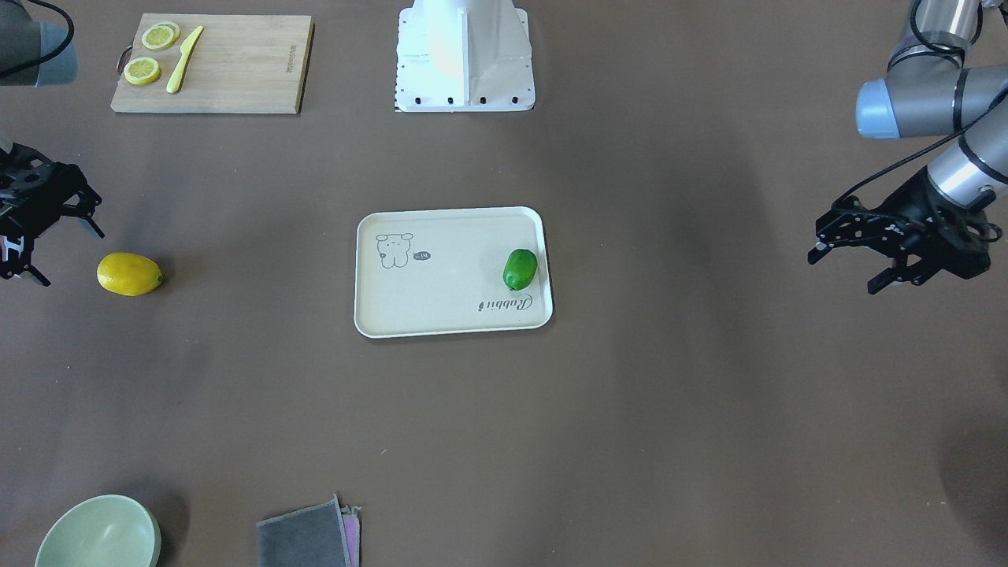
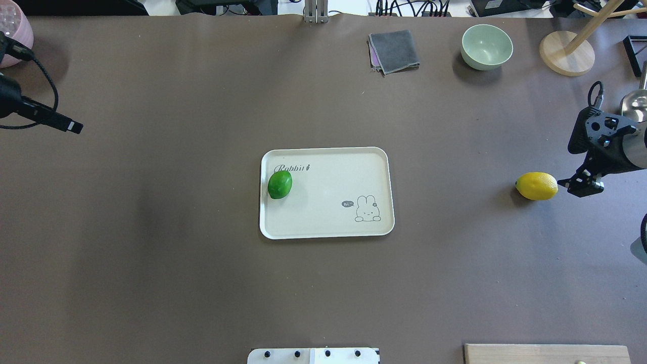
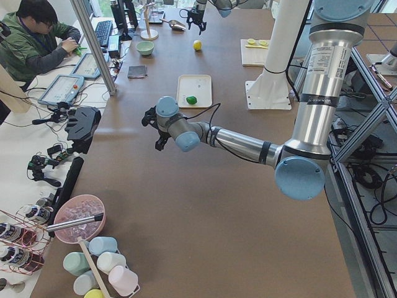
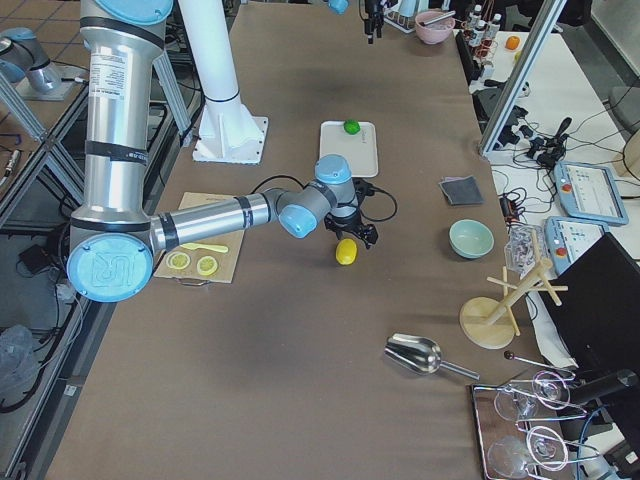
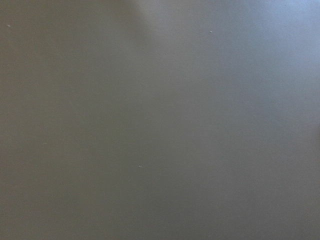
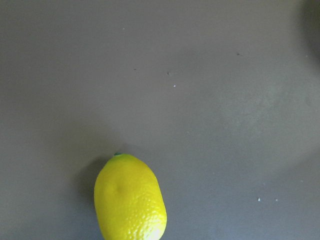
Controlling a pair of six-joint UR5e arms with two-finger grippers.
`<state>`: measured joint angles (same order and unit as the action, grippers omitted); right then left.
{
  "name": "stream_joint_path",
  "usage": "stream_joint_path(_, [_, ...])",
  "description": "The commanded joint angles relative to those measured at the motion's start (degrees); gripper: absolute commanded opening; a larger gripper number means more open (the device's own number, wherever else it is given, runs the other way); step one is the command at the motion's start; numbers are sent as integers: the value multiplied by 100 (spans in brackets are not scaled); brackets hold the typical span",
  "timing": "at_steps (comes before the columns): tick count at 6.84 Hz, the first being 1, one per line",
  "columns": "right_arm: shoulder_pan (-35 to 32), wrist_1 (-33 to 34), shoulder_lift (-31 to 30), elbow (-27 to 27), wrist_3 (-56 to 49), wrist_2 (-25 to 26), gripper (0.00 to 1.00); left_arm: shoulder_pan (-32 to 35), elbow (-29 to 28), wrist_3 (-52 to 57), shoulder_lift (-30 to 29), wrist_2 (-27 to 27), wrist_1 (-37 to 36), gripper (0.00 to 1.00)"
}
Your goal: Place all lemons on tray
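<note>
The right gripper [image 1: 75,258] stands with its fingers spread and nothing between them, just to the right of the yellow lemon [image 1: 129,274]. That lemon lies on its side on the brown table [image 1: 630,409], well apart from the tray [image 1: 449,307] at the table's middle. That arm's wrist view shows the fruit at its lower edge with bare table around it. The green lemon [image 1: 520,268] lies on the tray, close to the rim at its left end, beside the "Rabbit" script [image 1: 505,303]. The left gripper [image 1: 843,276] hangs far out to the left, likewise spread and empty, over bare table. A wooden cutting board [image 1: 236,71] carrying lemon slices [image 1: 142,71] sits at the near right.
</note>
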<state>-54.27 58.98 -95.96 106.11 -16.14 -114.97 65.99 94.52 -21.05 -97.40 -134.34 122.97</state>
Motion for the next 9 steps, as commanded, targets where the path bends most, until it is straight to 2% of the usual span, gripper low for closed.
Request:
stream_joint_path(1, [424, 17, 25, -125, -56, 447, 99, 125, -4, 339, 89, -22, -115, 99])
stream_joint_path(6, [847, -10, 393, -679, 357, 458, 98, 125, 14, 339, 212, -48, -45, 98])
stream_joint_path(7, [839, -1, 464, -732, 366, 467, 61, 125, -4, 339, 212, -40, -45, 98])
stream_joint_path(8, [830, 25, 473, -724, 392, 458, 1, 125, 5, 339, 212, -48, -36, 98])
stream_joint_path(9, [786, 43, 491, -672, 731, 432, 0, 125, 5, 330, 212, -48, -36, 98])
